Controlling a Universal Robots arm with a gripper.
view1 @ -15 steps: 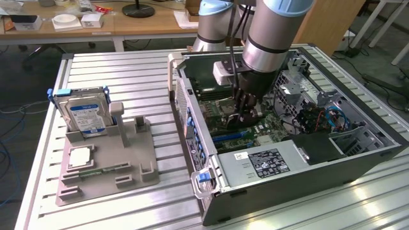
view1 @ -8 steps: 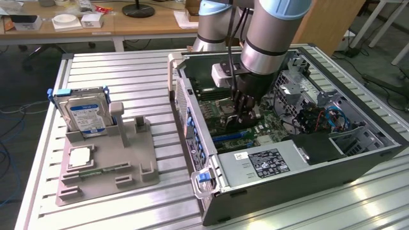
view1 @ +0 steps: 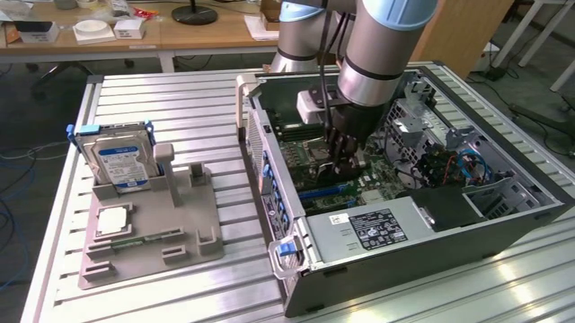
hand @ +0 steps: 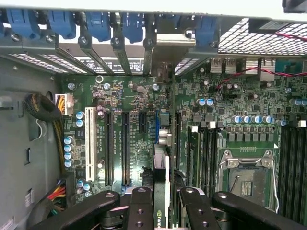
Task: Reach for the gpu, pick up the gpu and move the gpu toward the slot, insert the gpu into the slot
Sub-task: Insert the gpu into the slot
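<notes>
My gripper (view1: 343, 156) reaches down into the open computer case (view1: 503, 229), just above the green motherboard (hand: 139, 96). Its black fingers (hand: 140, 203) are shut on the gpu (hand: 161, 167), which I see edge-on as a thin green card running from between the fingers toward the case's rear wall. The card's pale metal bracket (hand: 168, 50) stands at the rear openings. Directly under the card's edge runs the slot (hand: 157, 127), a long blue connector strip. I cannot tell whether the card's edge touches it.
Black slots (hand: 109, 146) and a white slot (hand: 89, 143) lie parallel beside the blue one; the metal-framed processor socket (hand: 247, 179) lies on the other side. Cables (view1: 449, 168) and a power supply (view1: 373, 232) crowd the case. Outside, a grey holder (view1: 148, 235) carries a hard drive (view1: 121, 161).
</notes>
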